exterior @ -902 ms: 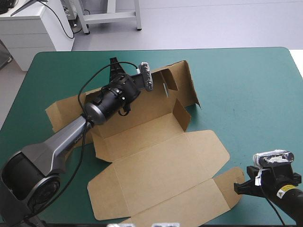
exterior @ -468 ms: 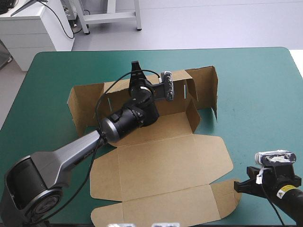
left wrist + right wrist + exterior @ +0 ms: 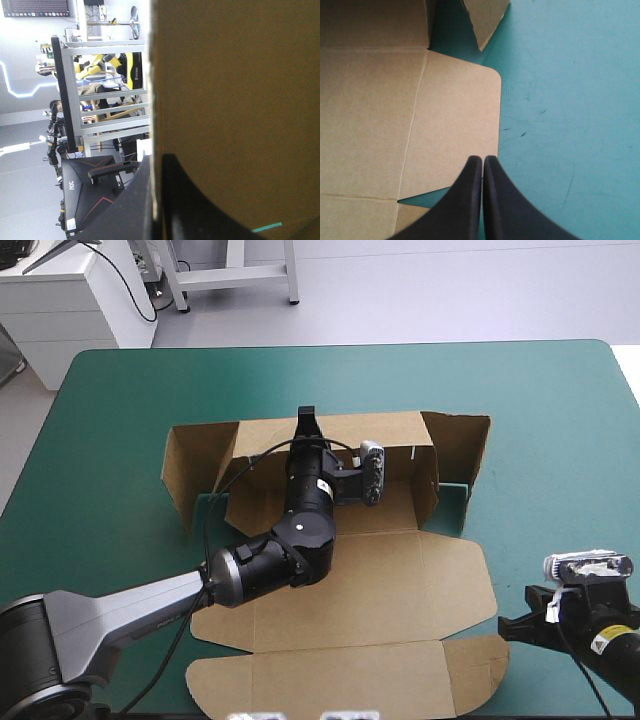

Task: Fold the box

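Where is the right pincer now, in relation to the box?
In the high view the right pincer is near the near-right corner of the table, shut, its tips at the right edge of the flat part of the box.

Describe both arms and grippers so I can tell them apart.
The left arm has a grey link leading into a rounded black wrist with a silver ring. The right arm is black with a yellow label. The left gripper and right gripper each have two black fin-shaped fingers.
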You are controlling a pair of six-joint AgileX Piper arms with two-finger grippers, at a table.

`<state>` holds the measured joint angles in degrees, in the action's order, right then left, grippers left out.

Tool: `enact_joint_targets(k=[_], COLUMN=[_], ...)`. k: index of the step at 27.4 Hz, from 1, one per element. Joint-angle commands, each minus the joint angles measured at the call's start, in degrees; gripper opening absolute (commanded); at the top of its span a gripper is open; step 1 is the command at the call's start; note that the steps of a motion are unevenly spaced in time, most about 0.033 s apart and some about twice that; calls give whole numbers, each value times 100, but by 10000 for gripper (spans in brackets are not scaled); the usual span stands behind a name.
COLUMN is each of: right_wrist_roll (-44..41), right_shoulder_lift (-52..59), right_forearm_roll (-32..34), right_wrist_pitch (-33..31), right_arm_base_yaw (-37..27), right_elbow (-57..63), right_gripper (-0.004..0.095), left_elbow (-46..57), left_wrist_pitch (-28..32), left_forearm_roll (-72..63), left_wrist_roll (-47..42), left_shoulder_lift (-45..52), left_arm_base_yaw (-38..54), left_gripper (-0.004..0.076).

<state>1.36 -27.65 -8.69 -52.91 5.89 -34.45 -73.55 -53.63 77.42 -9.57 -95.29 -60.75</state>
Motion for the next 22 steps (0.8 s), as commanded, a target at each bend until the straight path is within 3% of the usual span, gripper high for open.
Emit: enact_joint_targets(k=[1,8,22], right_wrist_roll=[-32,71,568], right_shoulder_lift=[-433,-1850,-5912], right_forearm_roll=[189,396,422], right_wrist_pitch=[211,174,-240], right_arm_base_yaw=[-37,-37,-37], right_elbow=[-593,-2187,-6882], right_gripper=[0,0,-2], left_elbow=[116,477,477], left_wrist_pitch=[-241,-364,-302], left_forearm_roll=[902,1203,1453], left_wrist_roll=[-503,-713,-985], left_shoulder_lift=[317,317,317], left_arm_base_yaw=[-90,-90,-90], left_gripper=[-8,-8,-8])
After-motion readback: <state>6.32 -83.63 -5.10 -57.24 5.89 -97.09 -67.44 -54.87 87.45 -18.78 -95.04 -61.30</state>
